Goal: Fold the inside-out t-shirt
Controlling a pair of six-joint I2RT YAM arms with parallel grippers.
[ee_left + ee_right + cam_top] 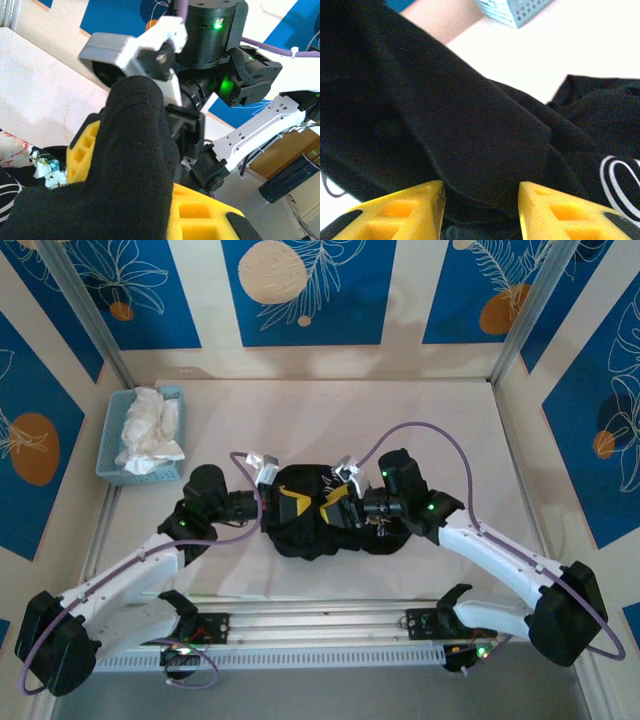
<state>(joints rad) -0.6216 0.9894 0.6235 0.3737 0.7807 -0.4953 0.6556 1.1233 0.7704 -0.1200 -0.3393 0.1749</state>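
- The black cloth t-shirt (312,538) hangs bunched from the left gripper over the middle of the pale tabletop (420,420) in the top view, between the two arms. It is not spread flat.
- The left gripper (290,504), with yellow fingers, holds up the left part of the t-shirt. The right gripper (334,508), also yellow-fingered, is just beside it in the air, at the raised cloth.
- In the left wrist view, the left gripper (140,187) is clenched on the black cloth t-shirt (135,145). A thick ridge of the cloth rises from between its yellow fingers (82,150) towards the upper middle of the frame.
- The black and white wrist of the right arm (210,45) stands right behind that ridge, with a green light on it.
- A patch of pale flowered print (30,160) shows on the cloth at the lower left of the left wrist view.
- In the right wrist view, the right gripper (480,202) has its two yellow fingers (400,212) apart. A fold of the black cloth t-shirt (470,115) fills the gap between them, and whether they squeeze it cannot be told.
- A white looped line (620,182) is printed on the cloth at the lower right of that view.
- A small light blue plastic basket (108,455) stands at the upper left of the table, well apart from the t-shirt. It holds a crumpled white cloth (150,430).
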